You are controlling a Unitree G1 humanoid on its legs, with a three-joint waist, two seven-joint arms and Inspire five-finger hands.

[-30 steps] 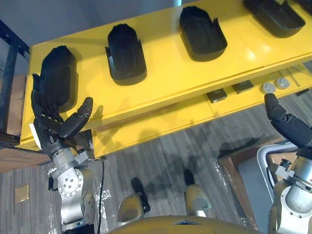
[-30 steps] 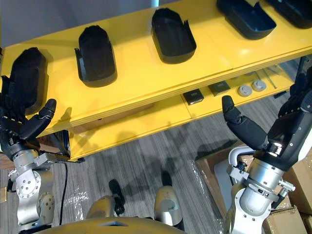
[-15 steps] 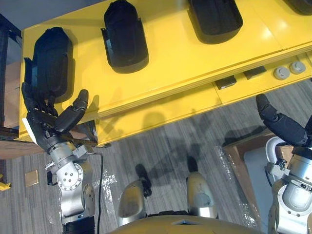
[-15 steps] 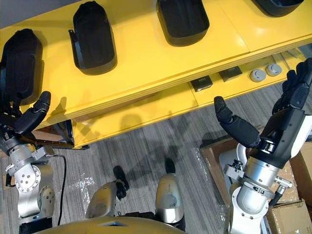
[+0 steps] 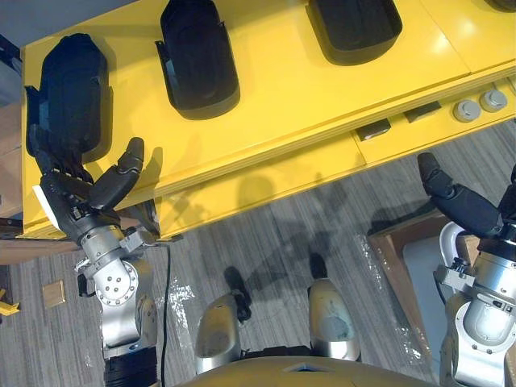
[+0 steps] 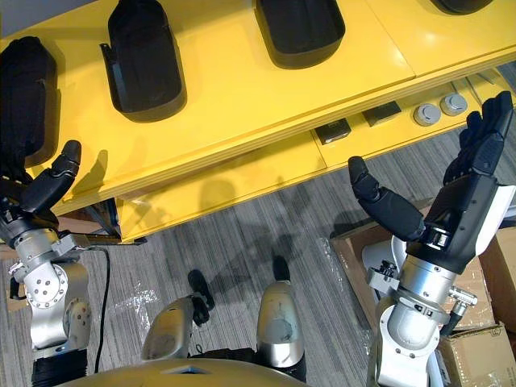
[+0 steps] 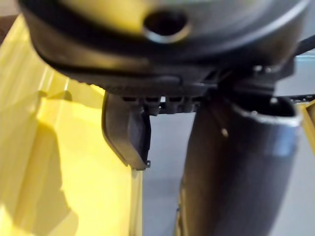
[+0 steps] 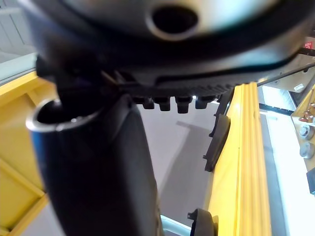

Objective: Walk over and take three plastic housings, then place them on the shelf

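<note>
On the yellow worktop (image 5: 298,89): three black plastic housings, with more beyond them, in a row along its length, well apart from one another. Left housing (image 5: 68,93) at the left end, lying open side up. Middle housing (image 5: 197,56) further along. Right housing (image 5: 355,24) beyond it, hollow side up and cut off by the view's edge.

At the worktop's front left corner: left robot hand (image 5: 81,201), raised, fingers straight and close together, thumb spread wide, holding nothing. Fingertips in front of the near end of the left housing; touching or not, cannot tell.

Off the front edge toward the right end, over the grey floor (image 5: 266,242): right robot hand (image 6: 463,197), wide open, fingers spread, thumb out, empty, well apart from every housing.

Below the front edge: a lower yellow ledge (image 5: 274,173) with two small dark blocks (image 5: 373,129) and two round grey discs (image 5: 465,110) toward its right end. On the floor beneath the right robot hand: a cardboard box (image 5: 399,258).
</note>
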